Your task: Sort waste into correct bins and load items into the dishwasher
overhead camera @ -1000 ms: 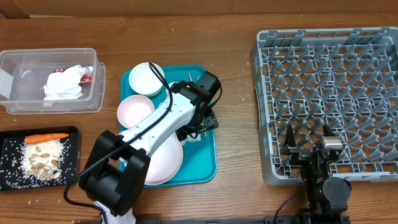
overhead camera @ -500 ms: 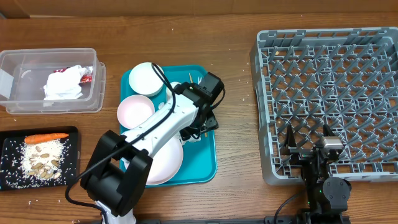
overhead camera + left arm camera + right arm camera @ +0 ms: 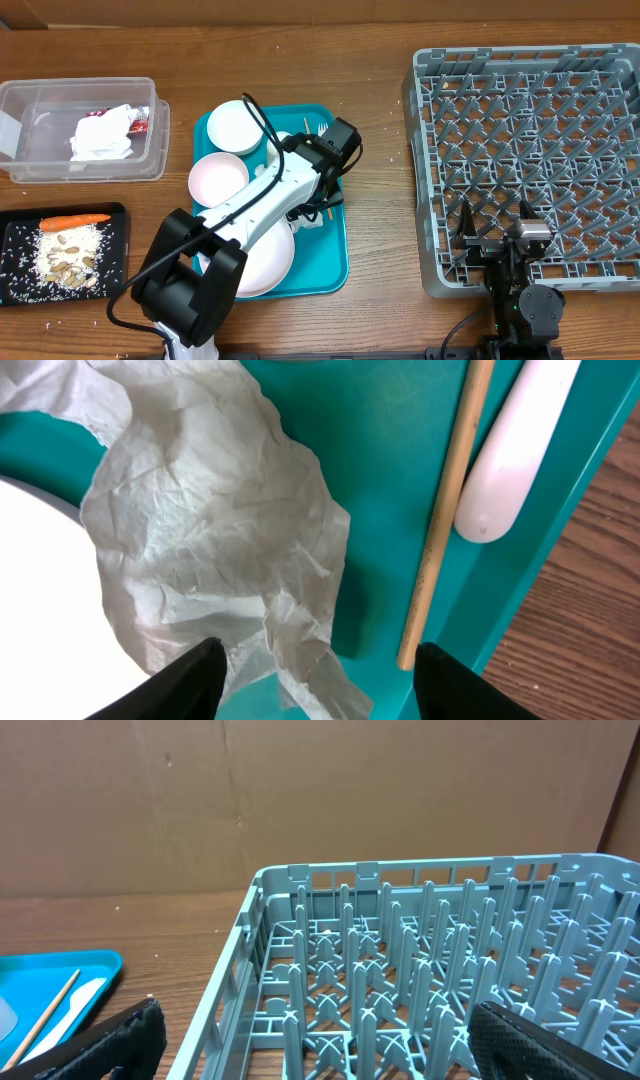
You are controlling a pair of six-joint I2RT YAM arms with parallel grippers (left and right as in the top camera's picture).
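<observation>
My left gripper [image 3: 314, 208] is open low over the teal serving tray [image 3: 335, 262]. In the left wrist view its fingers [image 3: 320, 695] straddle the lower end of a crumpled white napkin [image 3: 210, 530], next to a wooden stick [image 3: 445, 510] and a white plastic handle [image 3: 510, 450]. A white bowl [image 3: 236, 126], pink bowl [image 3: 218, 178] and pink plate [image 3: 262, 262] sit on that tray. The clear tub [image 3: 30, 110] holds napkins [image 3: 102, 135] and a red wrapper [image 3: 140, 122]. The black tray [image 3: 118, 225] holds a carrot [image 3: 75, 220] and rice scraps [image 3: 68, 255]. My right gripper [image 3: 320, 1040] is open and empty at the front edge of the grey dish rack [image 3: 530, 150].
The rack [image 3: 400, 950] fills the right side of the table and holds nothing that I can see. My left arm crosses the teal tray and hides part of it. Bare wood lies between the tray and the rack.
My left wrist has shifted slightly to the left over the teal tray. The right arm has not moved.
</observation>
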